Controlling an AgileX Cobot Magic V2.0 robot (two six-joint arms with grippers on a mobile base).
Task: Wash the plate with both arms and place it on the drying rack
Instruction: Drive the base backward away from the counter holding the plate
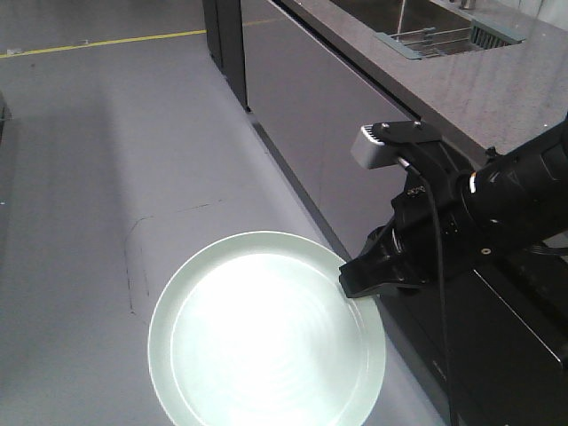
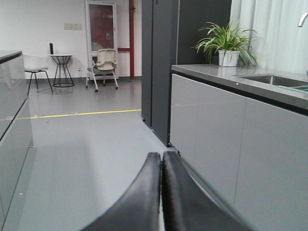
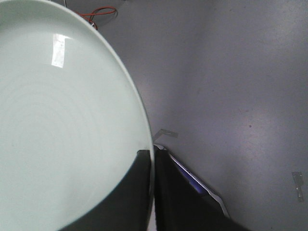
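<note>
The plate hangs over the bare floor, well apart from the drying rack, pinched only at its rim by the right pincer while the left pincer sits closed and empty, so any jolt could shake it loose.

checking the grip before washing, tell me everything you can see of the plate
The plate is round, pale mint-green, smooth and glossy, like glazed ceramic, with a low raised rim and faint concentric rings. Glare washes out its middle. It is held face up, steeply tilted, above the grey floor beside the cabinet front. Only the right claw touches it, pinching its rim.
</note>
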